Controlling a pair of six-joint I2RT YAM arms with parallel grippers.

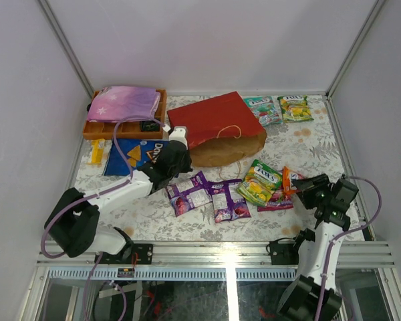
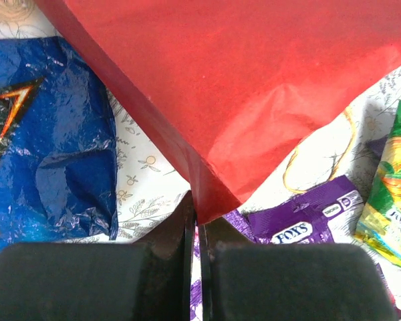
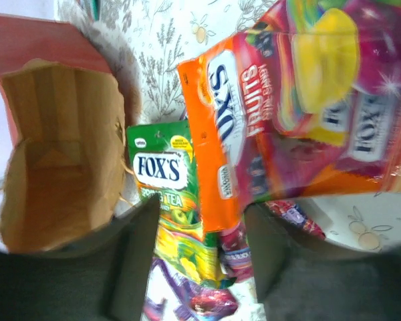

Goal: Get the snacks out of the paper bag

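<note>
Your left claw (image 2: 197, 208) has its two black fingers pressed together. A corner at the mouth end of the red paper gift bag (image 2: 254, 87) runs down into the seam between them, so it looks pinched there. The bag lies on its side toward the back of the flower-patterned worktop (image 1: 307, 150), with its mouth facing the near right. The right wrist view looks into its brown kraft inside and shows nothing in the part you can see. Your right claw (image 3: 202, 208) has its fingers apart, and the edge of an orange glossy packet (image 3: 217, 154) lies in the gap, seemingly loose rather than gripped. Touching that packet are a pink-red glossy packet (image 3: 334, 114) and a green glossy packet (image 1: 260, 182). Two purple glossy packets (image 1: 189, 192) lie in front of the bag's mouth, and a large blue foil chip bag (image 2: 53, 147) lies flat just left of the left claw. The paper bag is probably light, stiff along its creases and easy to crumple or tear, so the folded corner is a sounder hold than the thin cord handles. The packets look light, slick and pillowy; take them by a flat crimped seam. The chip bag likely holds brittle contents, so pinch its sealed edge gently.
</note>
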